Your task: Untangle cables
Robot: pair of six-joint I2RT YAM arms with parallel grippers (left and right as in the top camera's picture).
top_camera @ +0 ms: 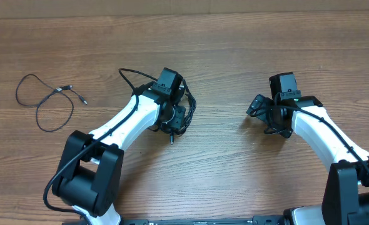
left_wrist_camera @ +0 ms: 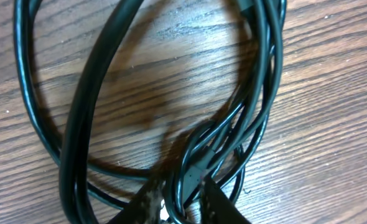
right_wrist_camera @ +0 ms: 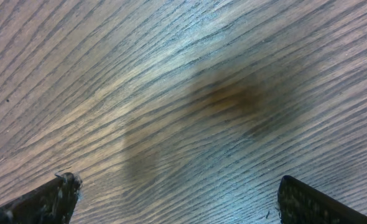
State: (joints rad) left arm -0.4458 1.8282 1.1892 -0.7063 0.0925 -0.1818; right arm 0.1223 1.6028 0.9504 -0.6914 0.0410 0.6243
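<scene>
A tangle of black cables lies at the table's middle, one loop sticking out to the upper left and a silver-tipped plug poking out below. My left gripper sits on top of this bundle. In the left wrist view the cables form a wide loop, and my left gripper is part open around a few thin strands where they cross. My right gripper stands wide open over bare wood to the right; in its wrist view the right gripper has nothing between its fingers.
A separate thin black cable with small plugs lies loosely looped at the far left of the wooden table. Thicker black wires run along both white arms.
</scene>
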